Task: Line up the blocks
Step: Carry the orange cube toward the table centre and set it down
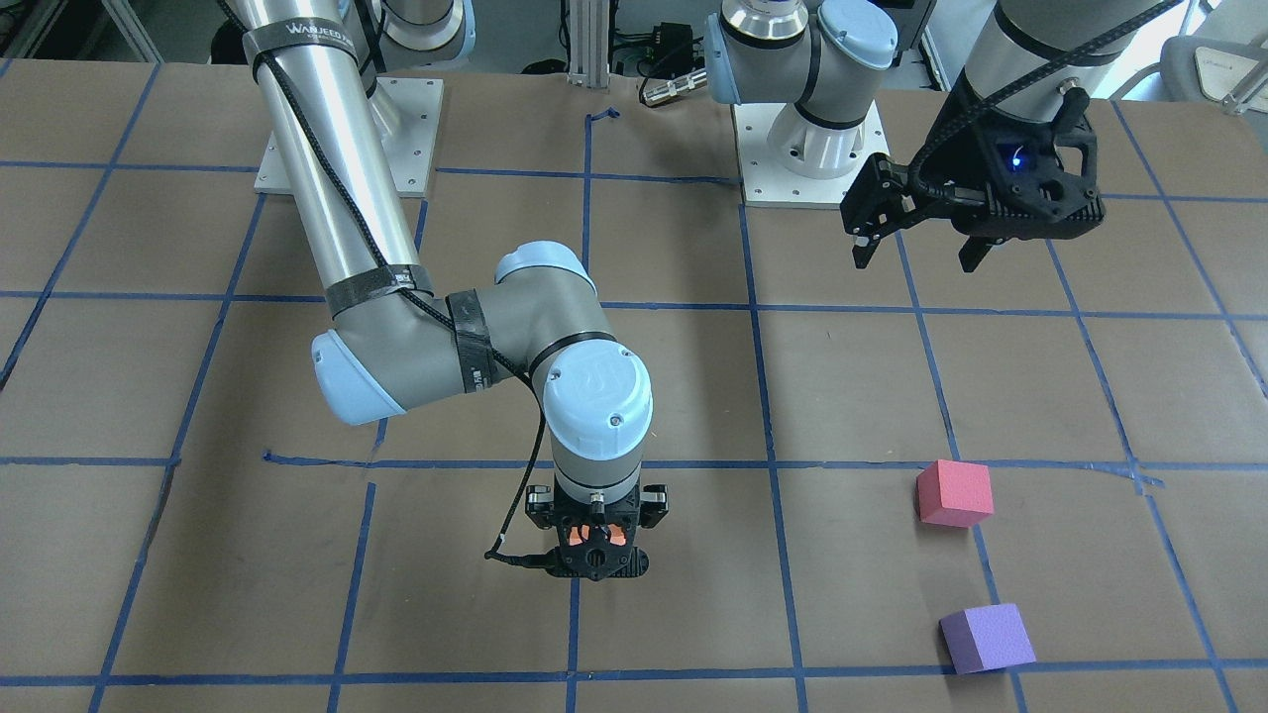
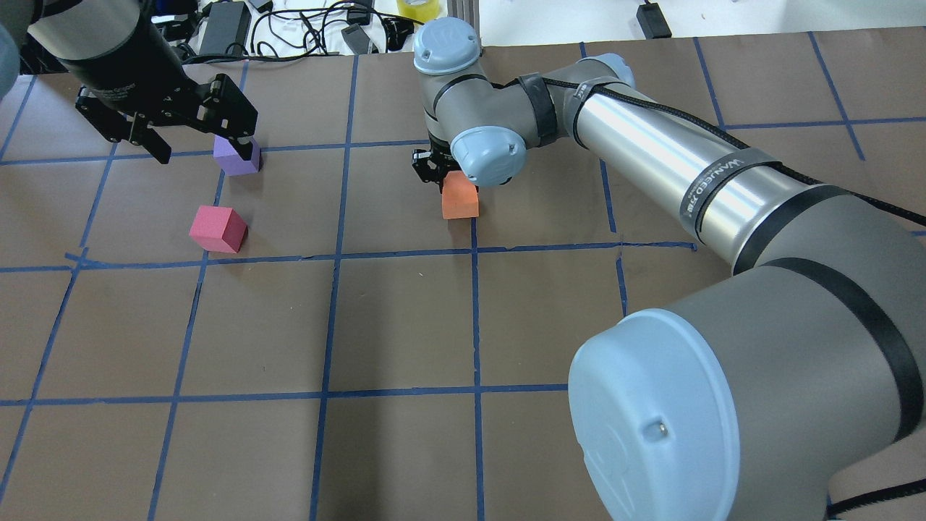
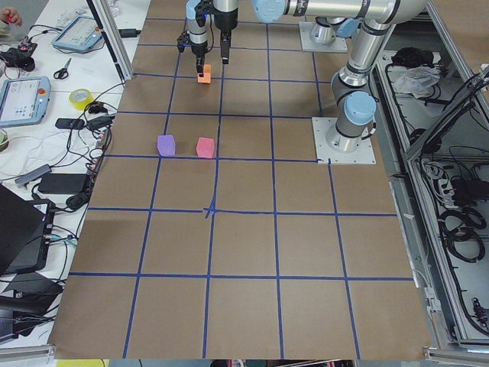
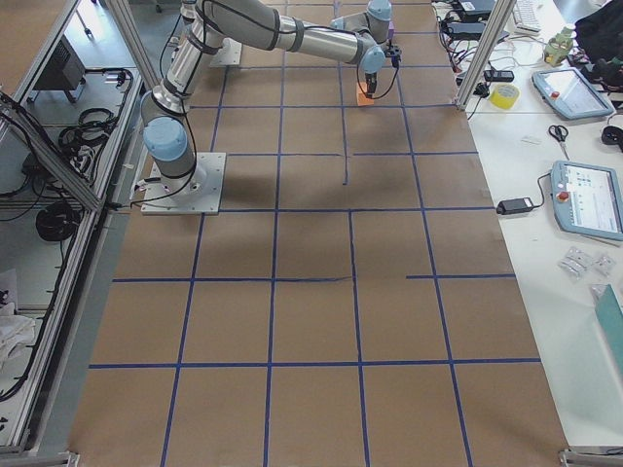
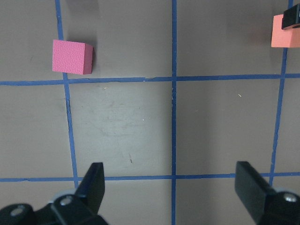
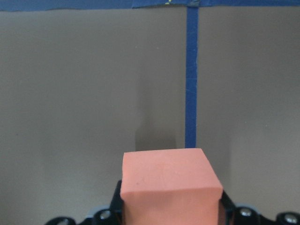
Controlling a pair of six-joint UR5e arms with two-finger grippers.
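My right gripper [image 1: 594, 555] is shut on the orange block [image 2: 460, 197], which it holds low over the table near a blue tape line. In the right wrist view the orange block [image 6: 171, 180] fills the space between the fingers. My left gripper [image 1: 916, 259] is open and empty, well above the table. The pinkish-red block [image 1: 953, 492] and the purple block [image 1: 986, 639] rest on the table, apart from each other. In the left wrist view the pinkish-red block [image 5: 71, 56] lies at upper left, beyond the open gripper [image 5: 171, 187]. In the overhead view the left gripper [image 2: 206, 155] partly hides the purple block [image 2: 235, 159].
Brown table with a blue tape grid [image 2: 474, 289]. The arms' white base plates [image 1: 807, 158] stand at the robot's side. Cables and devices [image 2: 304, 25] lie beyond the far edge. The right arm's large elbow [image 2: 723, 405] fills the overhead view's lower right.
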